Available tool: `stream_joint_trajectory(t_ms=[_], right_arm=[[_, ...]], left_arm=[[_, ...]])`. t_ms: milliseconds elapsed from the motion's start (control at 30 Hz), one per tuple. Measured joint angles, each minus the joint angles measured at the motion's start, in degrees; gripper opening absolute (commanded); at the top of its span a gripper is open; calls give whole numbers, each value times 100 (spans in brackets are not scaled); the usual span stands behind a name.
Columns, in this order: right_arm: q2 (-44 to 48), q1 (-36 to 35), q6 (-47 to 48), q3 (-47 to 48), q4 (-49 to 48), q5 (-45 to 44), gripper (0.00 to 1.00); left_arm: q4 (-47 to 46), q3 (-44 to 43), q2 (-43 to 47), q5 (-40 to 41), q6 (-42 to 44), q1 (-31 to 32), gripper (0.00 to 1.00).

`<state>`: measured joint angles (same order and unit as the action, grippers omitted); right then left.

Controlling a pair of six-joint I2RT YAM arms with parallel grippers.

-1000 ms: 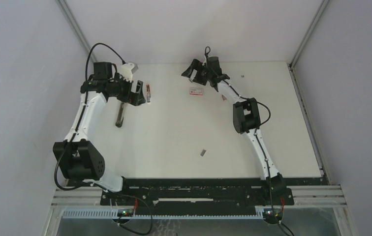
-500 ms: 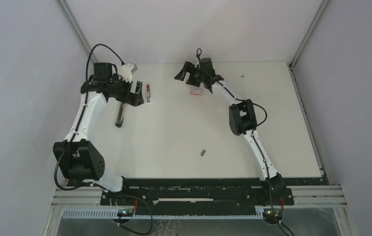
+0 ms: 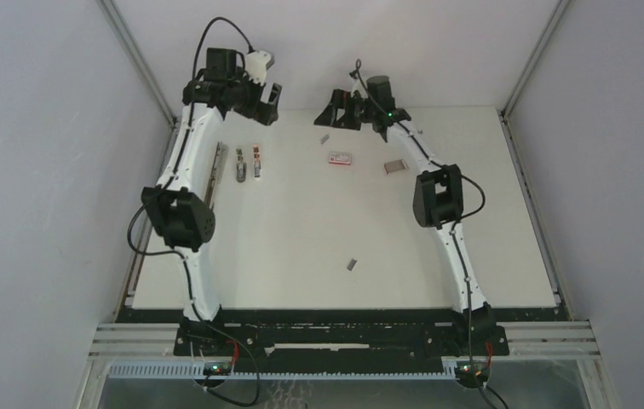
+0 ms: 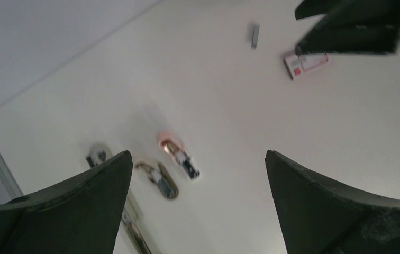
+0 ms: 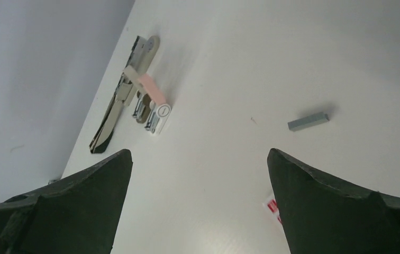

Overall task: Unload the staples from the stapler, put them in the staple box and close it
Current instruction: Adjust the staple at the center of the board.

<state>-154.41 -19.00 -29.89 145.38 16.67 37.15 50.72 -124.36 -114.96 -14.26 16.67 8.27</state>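
Three staplers lie at the back left of the white table [image 3: 301, 230], the long one by the left edge. They show in the left wrist view [image 4: 179, 156] and in the right wrist view [image 5: 134, 95]. One grey strip of staples [image 3: 324, 138] [image 4: 254, 35] [image 5: 308, 121] rests between the two grippers, and another [image 3: 352, 264] lies mid-table. My left gripper [image 3: 263, 104] [image 4: 198, 154] hangs open and empty above the staplers' far side. My right gripper [image 3: 336, 117] [image 5: 199, 151] is open and empty beyond the strip.
A small red-and-white box [image 3: 340, 158] [image 4: 306, 63] [image 5: 273, 206] lies near the right gripper. A second small flat box [image 3: 395, 166] sits under the right forearm. Grey walls close in the back and sides.
The left arm has lifted off the staplers and swung to the back wall. The staplers now lie uncovered. The right gripper has risen, and a staple strip shows beside it.
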Motion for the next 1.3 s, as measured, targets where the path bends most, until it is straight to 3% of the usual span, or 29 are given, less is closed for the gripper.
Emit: stream_joint_trajectory(t_ms=[67,133,367,800,1100,1300], right_arm=[[396,162,289,-227,168,205,100],[835,361,619,-483,358,363,100],[2026,1001,1491,-1453,800,509,100],[2026,1036,1690,-1714,1488,24,100],[2026,1071,1196,-2055,1534,433,100],[2046,1121,883,-2280,1510,776,100]], left_arm=[[-57,-772,-531,-66,-22,140,99],[-304,-1008,-835,-149,-68,264,100],[-1808,-748,-1349,-667,-573,496,100],[-4841,-774,-3215,-1292,-3567,498,91],[-5643,-774,-3888,-1132,-5405,538,78],[-5890,-774,-4103,-1145,-6343,564,77]])
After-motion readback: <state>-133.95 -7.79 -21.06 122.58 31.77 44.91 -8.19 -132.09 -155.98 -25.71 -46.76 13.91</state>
